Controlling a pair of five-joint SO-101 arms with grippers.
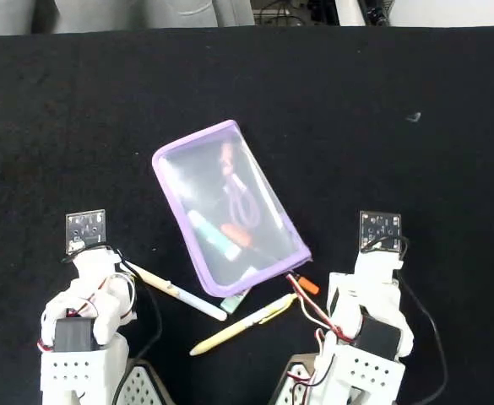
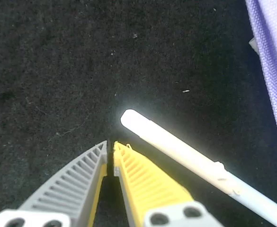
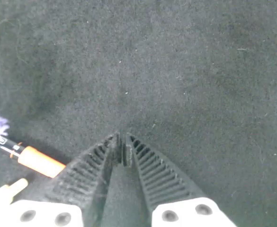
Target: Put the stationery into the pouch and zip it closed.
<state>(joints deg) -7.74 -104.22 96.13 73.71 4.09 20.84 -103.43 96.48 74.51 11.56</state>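
Purple-trimmed clear pouch (image 1: 230,211) (stationery (image 1: 215,236) visible inside) lies flat; left fingers (image 2: 143,179) and right fingers (image 3: 157,175) closed, empty.

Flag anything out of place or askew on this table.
The pouch lies diagonally, askew. A white pen and a yellow pen lie loose on the table near its mouth, and an orange-tipped pen sits at its corner, seemingly half out.

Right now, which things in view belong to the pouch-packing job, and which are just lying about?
Job: pouch, white pen, yellow pen, orange-capped pen.
Lying about: cables beyond the table's far edge, small pale scrap on the black cloth.
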